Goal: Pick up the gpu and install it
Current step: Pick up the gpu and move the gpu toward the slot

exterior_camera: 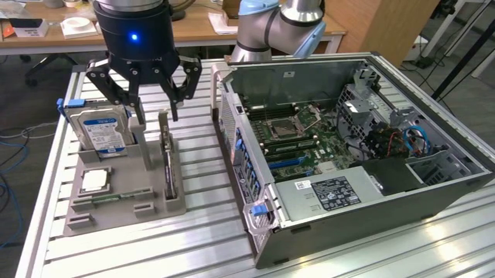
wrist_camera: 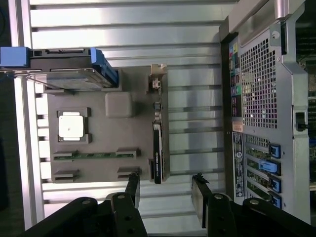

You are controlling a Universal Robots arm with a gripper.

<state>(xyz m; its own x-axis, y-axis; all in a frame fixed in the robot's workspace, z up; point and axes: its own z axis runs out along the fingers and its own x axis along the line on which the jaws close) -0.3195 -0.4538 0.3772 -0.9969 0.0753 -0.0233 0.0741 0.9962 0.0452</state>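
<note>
Gripper [exterior_camera: 156, 114] at eleven o'clock in the exterior view, released, fingers spread wide, grasping nothing. Hanging just over the grey parts fixture [exterior_camera: 116, 219], fingertips near the upper edge of the gpu [exterior_camera: 166, 155]. In the wrist view, gripper [wrist_camera: 165, 180] with one black finger [wrist_camera: 132, 185] to either side of the line of the gpu [wrist_camera: 157, 153], apart from it.

Gpu upright on its long edge in a slot of the fixture [wrist_camera: 103, 136], not yet lifted, at nine o'clock from the open computer case [exterior_camera: 386, 200] in the exterior view.

At ten o'clock from the card, a blue-labelled hard drive [exterior_camera: 99, 130] [wrist_camera: 74, 74], upright in its own holder. At eight o'clock, a silver-lidded processor [exterior_camera: 94, 180] [wrist_camera: 72, 125], flat in a square pocket. At seven o'clock, a narrow green memory stick [exterior_camera: 112, 198] [wrist_camera: 94, 155], flat in a groove.

Case on its side on the slatted aluminium table [exterior_camera: 155, 249] [wrist_camera: 123, 29], side panel off. Inside, a green motherboard [exterior_camera: 309, 147] with a processor socket [exterior_camera: 288, 126] toward its eleven o'clock and a grey power supply [exterior_camera: 332, 192] at its six o'clock. In the wrist view, the case's perforated rear panel [wrist_camera: 256, 79] just beside the fixture.
</note>
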